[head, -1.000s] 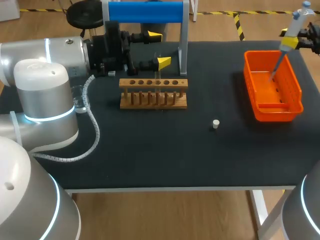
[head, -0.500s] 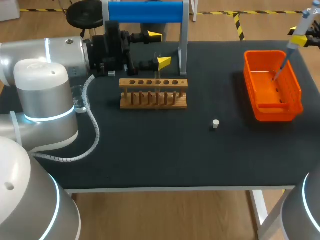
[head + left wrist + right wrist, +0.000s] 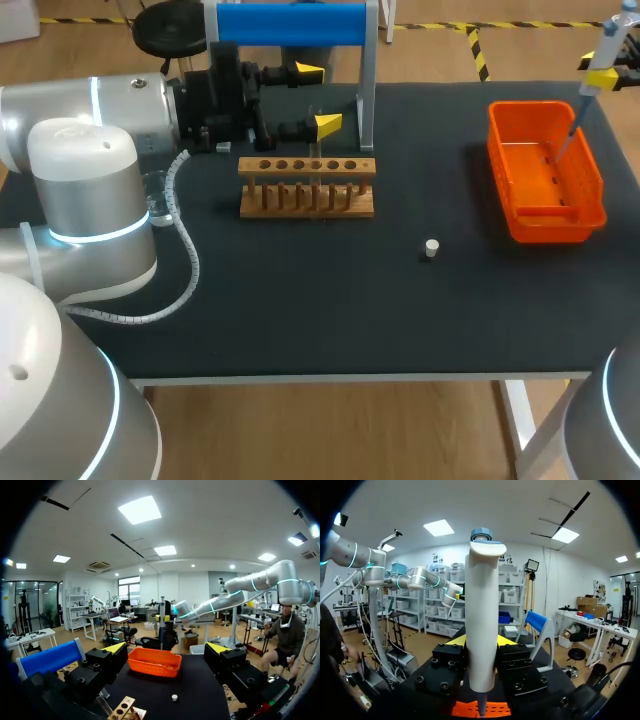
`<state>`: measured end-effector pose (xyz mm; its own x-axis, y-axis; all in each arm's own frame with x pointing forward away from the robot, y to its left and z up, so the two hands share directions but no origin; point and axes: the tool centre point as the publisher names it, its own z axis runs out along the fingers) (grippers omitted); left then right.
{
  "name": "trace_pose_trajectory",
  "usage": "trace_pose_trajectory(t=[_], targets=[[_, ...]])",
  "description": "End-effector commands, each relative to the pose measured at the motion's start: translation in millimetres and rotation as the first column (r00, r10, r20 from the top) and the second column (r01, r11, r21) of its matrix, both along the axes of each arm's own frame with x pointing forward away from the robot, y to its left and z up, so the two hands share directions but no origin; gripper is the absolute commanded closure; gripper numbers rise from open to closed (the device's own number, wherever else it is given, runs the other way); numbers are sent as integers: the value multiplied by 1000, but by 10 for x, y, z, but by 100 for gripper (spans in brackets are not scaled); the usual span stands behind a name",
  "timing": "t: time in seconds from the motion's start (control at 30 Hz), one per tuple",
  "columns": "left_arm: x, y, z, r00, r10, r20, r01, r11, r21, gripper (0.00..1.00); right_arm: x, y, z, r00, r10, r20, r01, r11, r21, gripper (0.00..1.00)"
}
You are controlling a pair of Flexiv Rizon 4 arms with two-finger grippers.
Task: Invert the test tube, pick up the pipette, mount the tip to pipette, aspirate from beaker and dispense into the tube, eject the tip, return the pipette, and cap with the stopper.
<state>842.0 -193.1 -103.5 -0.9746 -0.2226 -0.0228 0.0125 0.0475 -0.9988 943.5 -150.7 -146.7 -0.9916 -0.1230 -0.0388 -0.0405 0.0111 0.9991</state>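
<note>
While the right claw [image 3: 480, 647] clamps the pipette [image 3: 481, 605], the left claw [image 3: 166, 649] gapes.

Black table top [image 3: 300, 320] on wood floor [image 3: 425, 45] marked with yellow-black tape [image 3: 478, 50]. Lit ceiling panels [image 3: 140, 510] above left gripper [image 3: 166, 649]; white walls [image 3: 190, 587], window [image 3: 129, 587] far ahead of it.

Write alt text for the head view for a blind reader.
The right gripper holds a tilted pipette above the orange basket. The left gripper stands open behind the wooden test tube rack; a white stopper lies between rack and basket.
</note>
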Motion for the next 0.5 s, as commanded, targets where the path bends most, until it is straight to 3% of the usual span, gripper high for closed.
trace_pose_trajectory(t=[0.03,0.5], targets=[[1,-8,-9,1000,2,1,-2,1000,-2,0,38,-8,32,997,71,3,-71,997,-17,100],[1,-8,-9,1000,2,1,-2,1000,-2,0,5,-16,28,999,22,49,-22,1000,11,100]])
